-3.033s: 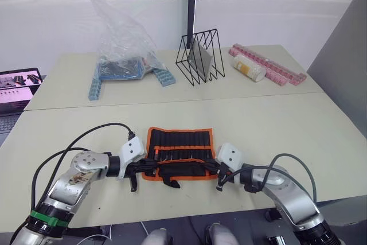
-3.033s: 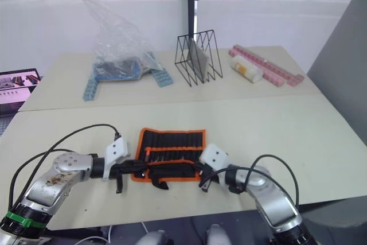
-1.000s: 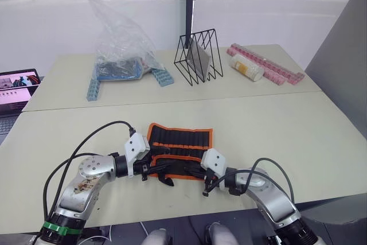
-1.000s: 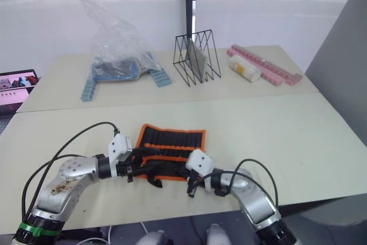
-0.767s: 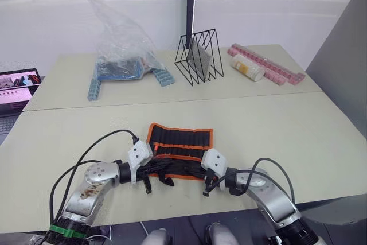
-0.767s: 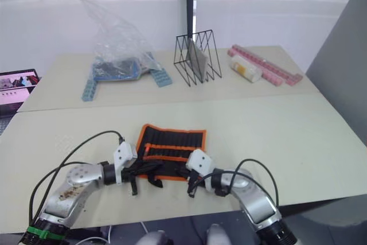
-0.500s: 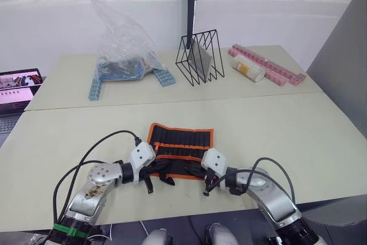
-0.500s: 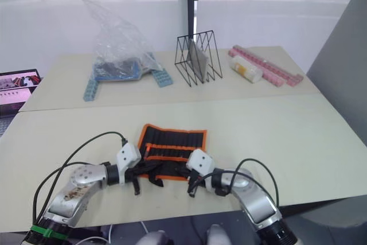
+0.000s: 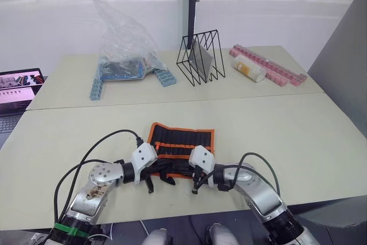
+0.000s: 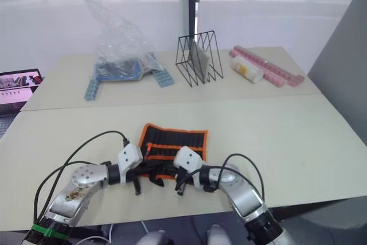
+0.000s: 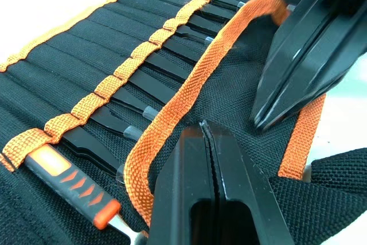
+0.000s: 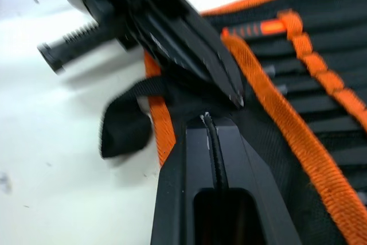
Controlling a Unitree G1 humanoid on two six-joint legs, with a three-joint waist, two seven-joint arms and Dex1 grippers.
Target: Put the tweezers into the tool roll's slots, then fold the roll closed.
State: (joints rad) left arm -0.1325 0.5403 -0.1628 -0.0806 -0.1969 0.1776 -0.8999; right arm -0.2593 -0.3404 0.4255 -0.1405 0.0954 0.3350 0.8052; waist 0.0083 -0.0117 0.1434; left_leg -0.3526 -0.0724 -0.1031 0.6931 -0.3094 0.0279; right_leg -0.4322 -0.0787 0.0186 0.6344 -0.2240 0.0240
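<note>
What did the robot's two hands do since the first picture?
Both grippers slid inward along the near edge of the tool roll. The left gripper and right gripper now nearly meet, each shut on the folded flap. The far half stayed open, the tweezers stayed slotted.

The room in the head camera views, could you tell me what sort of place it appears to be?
Probably a lab or workshop bench: pale tables against a white wall, a laptop at the side, and a clear plastic bag, a black wire rack and pink strips laid out as props.
</note>
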